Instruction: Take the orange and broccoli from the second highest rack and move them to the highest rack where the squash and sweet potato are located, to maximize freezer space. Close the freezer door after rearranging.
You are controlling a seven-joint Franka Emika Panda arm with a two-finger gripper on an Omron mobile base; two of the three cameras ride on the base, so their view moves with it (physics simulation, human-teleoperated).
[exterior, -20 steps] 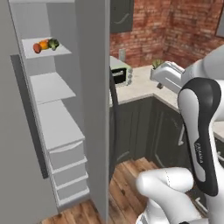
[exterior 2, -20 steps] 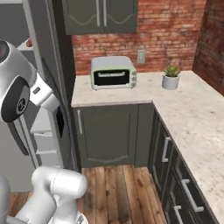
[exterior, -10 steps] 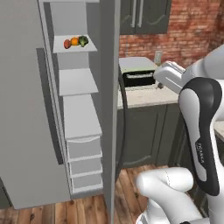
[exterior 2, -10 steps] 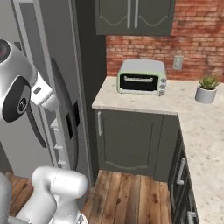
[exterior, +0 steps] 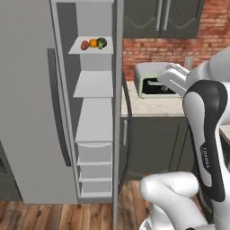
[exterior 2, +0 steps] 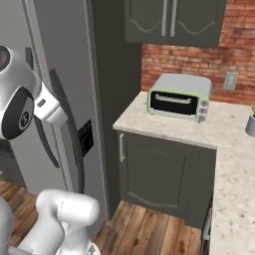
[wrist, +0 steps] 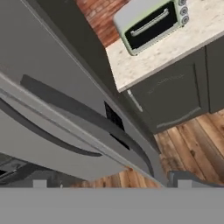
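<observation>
Freezer (exterior: 96, 112) stands open on my left base view: its door (exterior: 31, 103) is swung out to the right, and I can see the white shelves inside. On a high shelf (exterior: 92, 48) sit three small things in a row, a reddish-brown one at the left, the orange (exterior: 93, 43) in the middle and the broccoli (exterior: 102, 42) at the right, close together. The shelves under it look bare, with drawers (exterior: 95, 168) at the bottom.

My right base view gives none of that interior; it shows the outside of the open grey door (exterior 2: 64, 84) with its dark curved handle (exterior 2: 67, 122), and beside it a counter (exterior 2: 194, 132) carrying a toaster oven (exterior 2: 179, 97) against a brick wall (exterior 2: 199, 62).

My hand view looks across both dark handles (wrist: 87, 116) at a tilt, with the toaster oven at the top and wood floor (wrist: 188, 148) below. The fingers are spread wide and hold nothing.
</observation>
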